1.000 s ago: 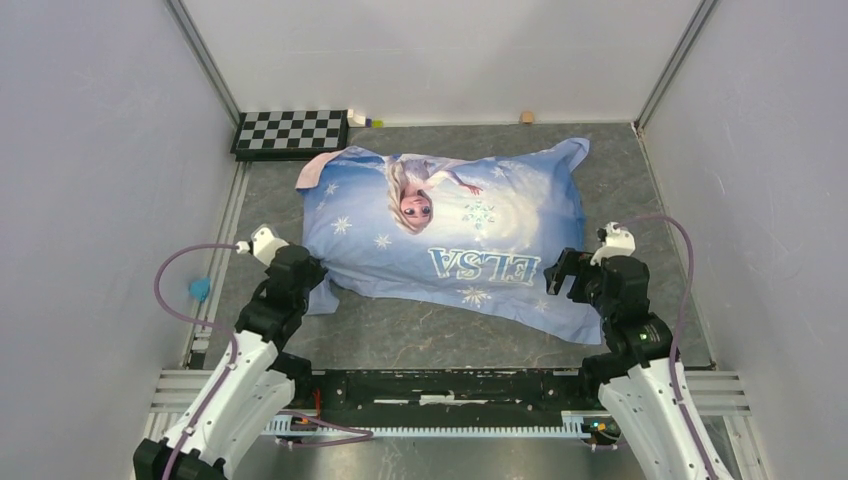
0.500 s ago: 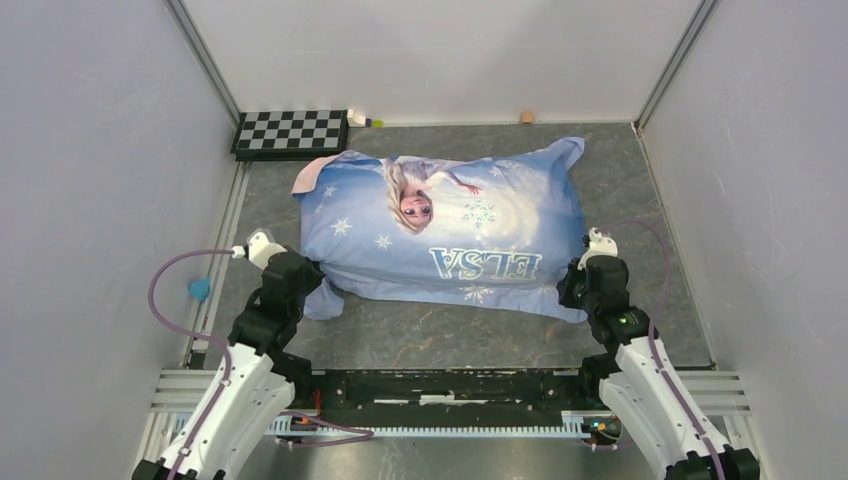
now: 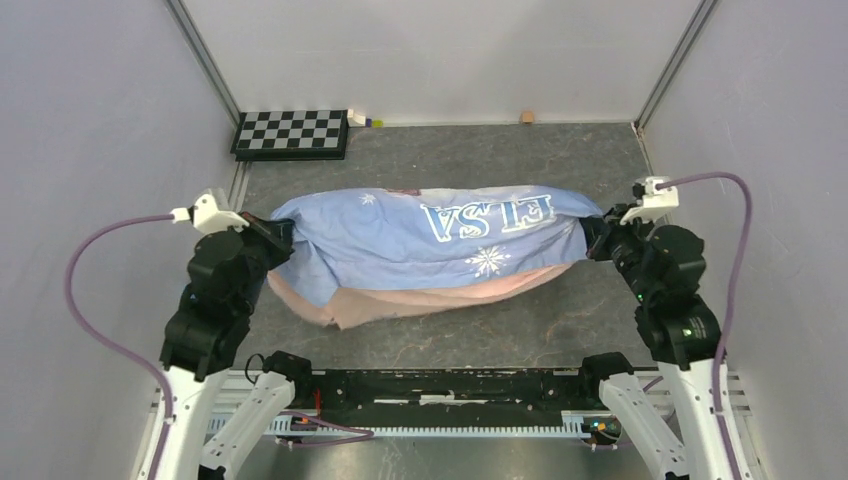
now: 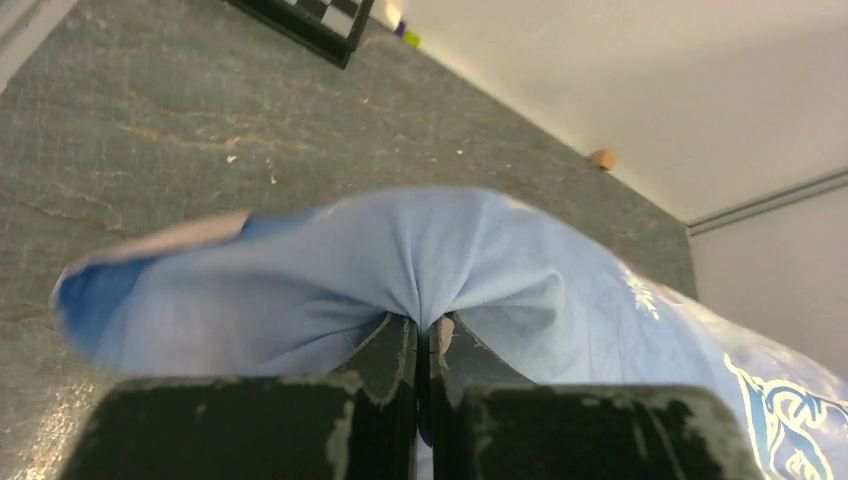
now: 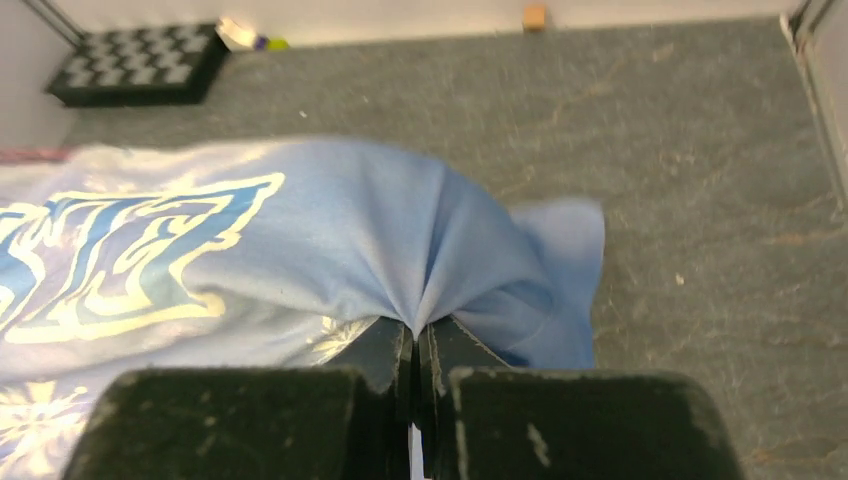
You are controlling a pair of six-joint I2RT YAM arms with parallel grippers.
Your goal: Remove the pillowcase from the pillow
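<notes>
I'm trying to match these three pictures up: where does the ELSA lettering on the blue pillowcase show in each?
Top external: the ELSA lettering, upside down, right of centre on the pillowcase.
Left wrist: only a fragment of it, in the bottom right corner.
Right wrist: large, at the left edge.
Shared landmark: the checkerboard, towards the top left in every view.

2 arms (image 3: 668,300), white lwr links (image 3: 245,420), blk upper joints (image 3: 215,295), purple cables (image 3: 90,258), white wrist mounts (image 3: 210,212), scuffed blk tool fingers (image 4: 385,370)
</notes>
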